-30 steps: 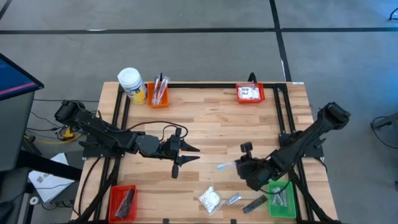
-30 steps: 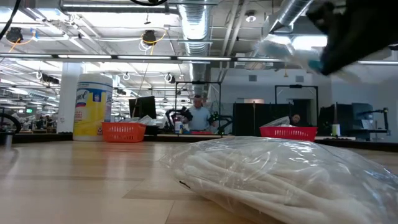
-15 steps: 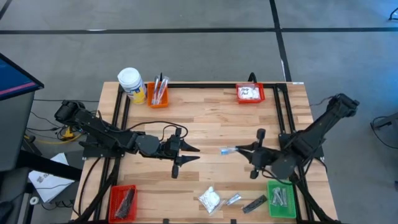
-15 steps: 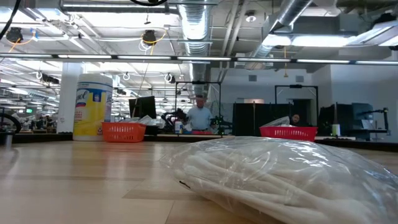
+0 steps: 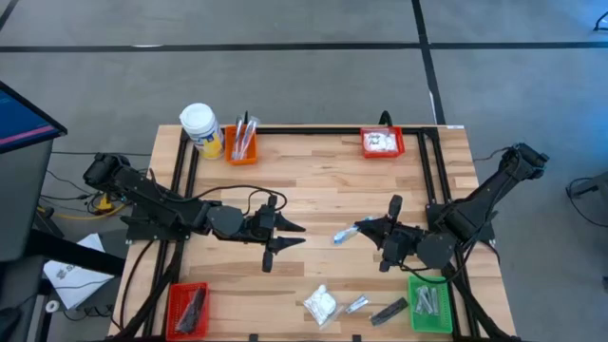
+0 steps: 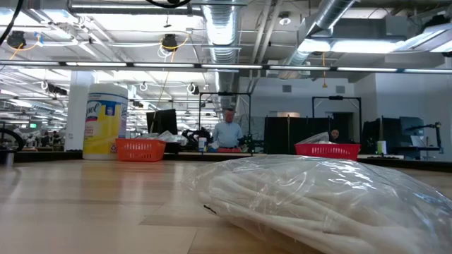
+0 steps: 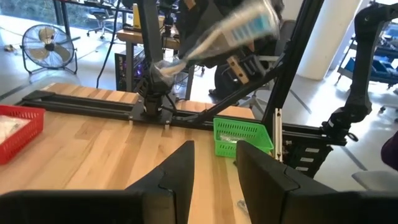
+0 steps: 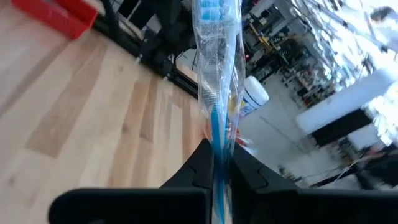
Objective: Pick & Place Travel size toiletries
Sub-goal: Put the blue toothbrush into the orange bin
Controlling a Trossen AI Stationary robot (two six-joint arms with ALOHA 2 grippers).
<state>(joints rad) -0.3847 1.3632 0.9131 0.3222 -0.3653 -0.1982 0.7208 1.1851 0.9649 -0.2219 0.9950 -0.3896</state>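
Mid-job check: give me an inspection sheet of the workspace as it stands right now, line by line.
Surface: wooden table, black rails along its edges.
Job's things: wrapped toothbrush in the air; white packet, silvery sachet and dark grey bar lying loose at the near edge; more toothbrushes in the orange bin.
Clutter: white-capped yellow jar; two red bins; green bin.
Grippers: right gripper shut on the toothbrush; left gripper waiting open, empty, over mid-table.
Cables: black cable looped on the left arm.
Surroundings: workshop hall; a person beyond the table.
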